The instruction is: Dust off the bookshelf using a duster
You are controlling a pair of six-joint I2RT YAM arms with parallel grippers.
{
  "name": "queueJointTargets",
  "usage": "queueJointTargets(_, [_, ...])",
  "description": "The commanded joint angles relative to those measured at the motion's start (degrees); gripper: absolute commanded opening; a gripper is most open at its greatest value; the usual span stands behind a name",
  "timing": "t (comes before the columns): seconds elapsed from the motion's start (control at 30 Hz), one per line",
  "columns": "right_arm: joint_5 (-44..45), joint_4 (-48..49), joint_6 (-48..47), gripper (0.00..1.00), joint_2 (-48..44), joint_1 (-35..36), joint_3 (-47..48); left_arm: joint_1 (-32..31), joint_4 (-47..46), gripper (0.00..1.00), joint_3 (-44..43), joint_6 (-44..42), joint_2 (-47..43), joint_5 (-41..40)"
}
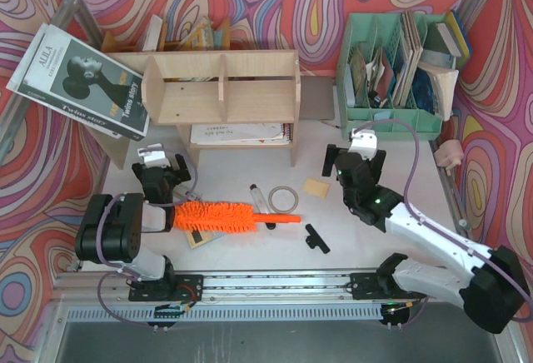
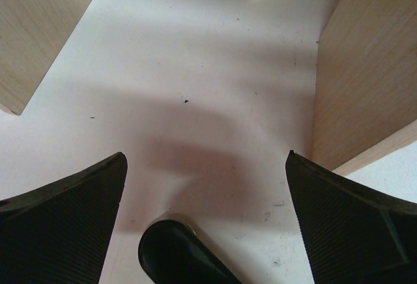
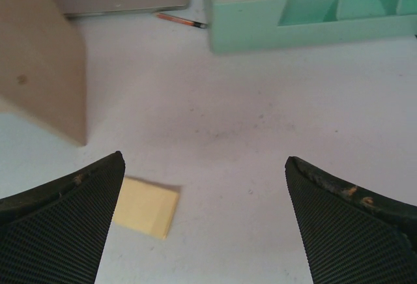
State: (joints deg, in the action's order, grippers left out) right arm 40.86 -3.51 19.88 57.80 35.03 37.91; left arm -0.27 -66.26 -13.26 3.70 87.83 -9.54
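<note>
The bookshelf [image 1: 221, 88], a low plywood unit with upright dividers, stands at the back centre of the table. The orange duster [image 1: 215, 215] lies flat in front of it, shaggy head to the left and thin handle [image 1: 283, 220] pointing right. My left gripper [image 1: 164, 166] hovers just behind the duster's head, open and holding nothing. In the left wrist view it [image 2: 205, 156] faces the gap between two plywood shelf legs [image 2: 365, 69]. My right gripper [image 1: 356, 153] is open over bare table right of the shelf. The right wrist view shows it [image 3: 203, 158] holding nothing.
A mint-green organiser [image 1: 391, 72] full of books stands back right. A tape ring [image 1: 284, 199], marker [image 1: 258, 198], yellow sticky note [image 3: 146, 206] and black clip-like piece [image 1: 316, 238] lie near the duster. A large book [image 1: 79, 80] leans at the left. A black rounded object [image 2: 176, 255] lies under my left gripper.
</note>
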Motion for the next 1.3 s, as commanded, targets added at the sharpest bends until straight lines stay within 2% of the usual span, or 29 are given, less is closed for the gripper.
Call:
queueJointTargets(0.0, [-2.3,11.5,-3.9,0.99,5.0,-6.9,-2.5,0.4,5.1,0.98,-2.7,1.2,-0.6,0.3])
queueJointTargets(0.2, [-3.9,23.1,-5.3,0.99,14.0,-16.7,-4.8,0.4,6.2,0.98,-3.1,1.8,-0.6,-0.9])
queueJointTargets(0.47, [-3.7,42.4,-10.4,0.99,23.7,-22.3,-10.8,0.5,7.3,0.98,-3.7,3.0,-0.5,-3.8])
queueJointTargets(0.63, [-9.1,53.7,-10.9,0.99,26.8,-26.5,-15.1,0.5,7.8,0.98,-4.0,3.0,-0.5,-3.8])
queueJointTargets(0.87, [-17.5,62.4,-17.9,0.99,31.8,-27.7,-15.6,1.0,10.4,0.98,-5.4,3.5,-0.5,-3.2])
queueJointTargets(0.97, [-22.7,70.2,-19.3,0.99,35.7,-29.5,-17.2,1.3,11.9,0.98,-6.0,3.7,-0.6,-2.8])
queueJointTargets(1.13, [-29.8,66.6,-18.8,0.99,36.6,-31.9,-15.2,1.3,11.9,0.98,-6.1,3.8,-0.5,-2.7])
queueJointTargets(1.27, [-31.2,65.9,-18.4,0.99,36.5,-32.4,-15.0,1.3,12.0,0.98,-6.1,3.8,-0.6,-2.7])
